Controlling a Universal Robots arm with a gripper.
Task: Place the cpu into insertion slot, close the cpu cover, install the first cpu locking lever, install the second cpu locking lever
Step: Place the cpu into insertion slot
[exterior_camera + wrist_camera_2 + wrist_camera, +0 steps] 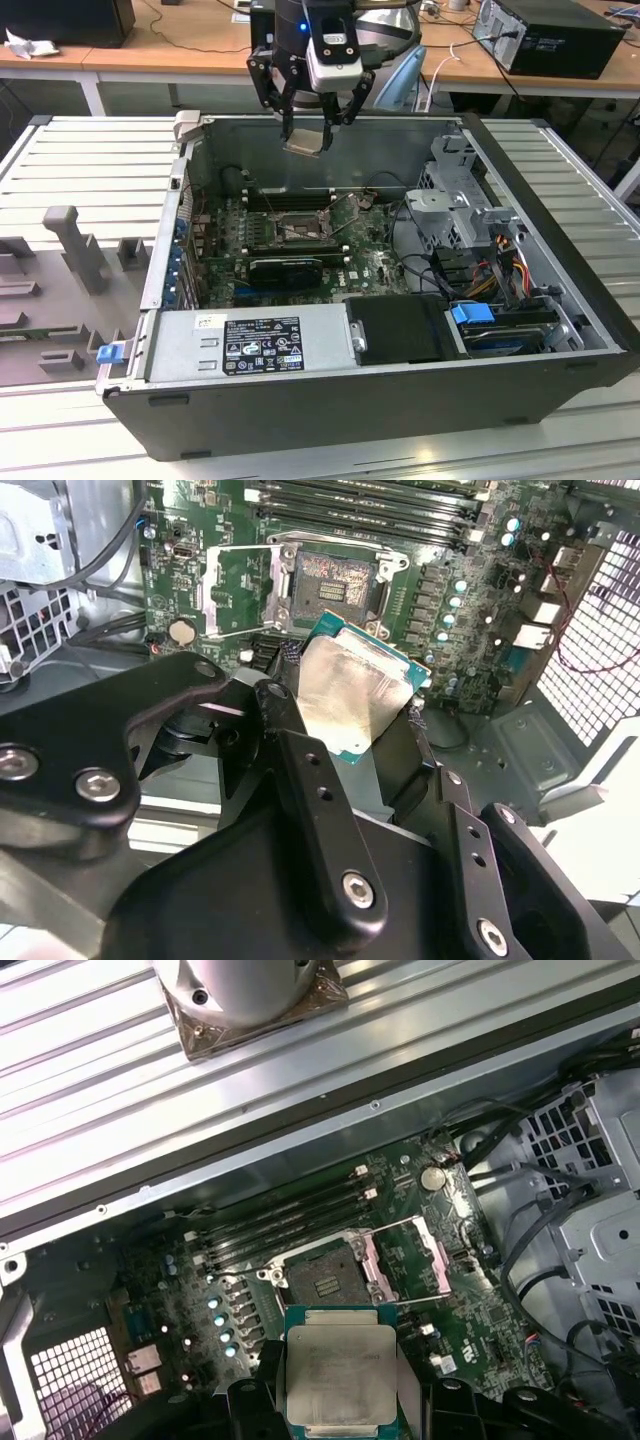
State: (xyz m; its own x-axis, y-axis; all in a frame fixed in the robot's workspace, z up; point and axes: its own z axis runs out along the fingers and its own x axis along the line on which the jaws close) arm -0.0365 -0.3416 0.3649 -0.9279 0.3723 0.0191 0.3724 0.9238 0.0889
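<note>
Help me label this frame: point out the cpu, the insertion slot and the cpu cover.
cpu [340, 1375], first wrist view, middle of its silvery metal top.
insertion slot [323, 1283], first wrist view, contact field inside the socket.
cpu cover [436, 1260], first wrist view, side bar of the open frame.

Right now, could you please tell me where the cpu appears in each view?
Exterior view: cpu in the gripper, above the open case.
Second wrist view: cpu in the gripper, near the slot, not in it.
First wrist view: cpu in the gripper, near the slot, not in it.
Shared landmark: the uncovered slot.
</note>
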